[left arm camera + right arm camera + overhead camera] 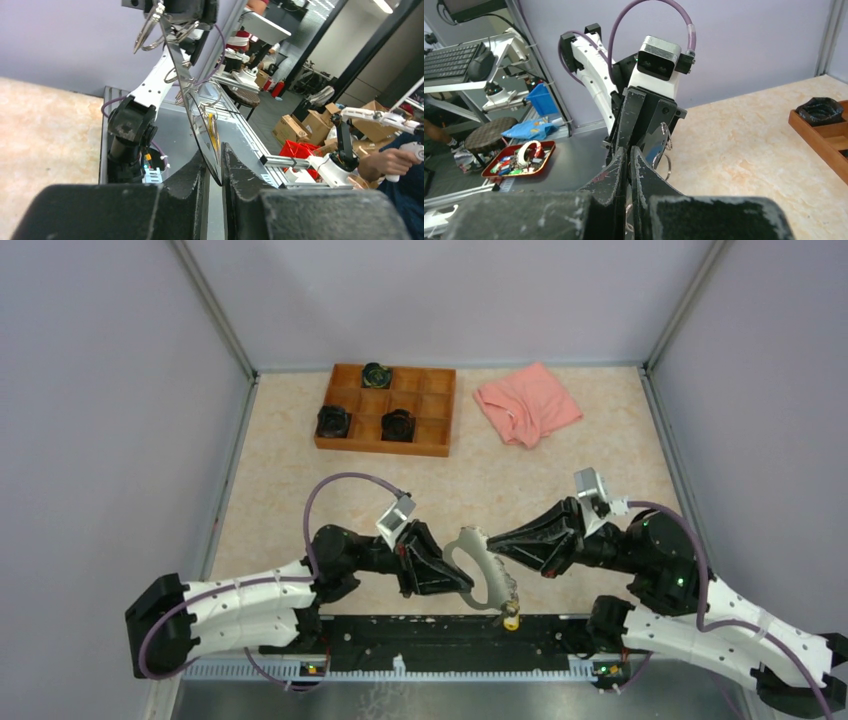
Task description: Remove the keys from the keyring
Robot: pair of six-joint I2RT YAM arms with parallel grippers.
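Beige table (560, 490) – left end effector (214, 165) and right end effector (629, 156) both clamp the keyring (199, 120)

This is a robotics lab: beyond the left gripper (215, 150) stand cardboard boxes (320, 122), a red crate (299, 150) and another small robot arm (342, 147), while left of the right gripper (629, 150) sit a keyboard (451, 60), a stool (486, 136) and a red parts tray (519, 160).
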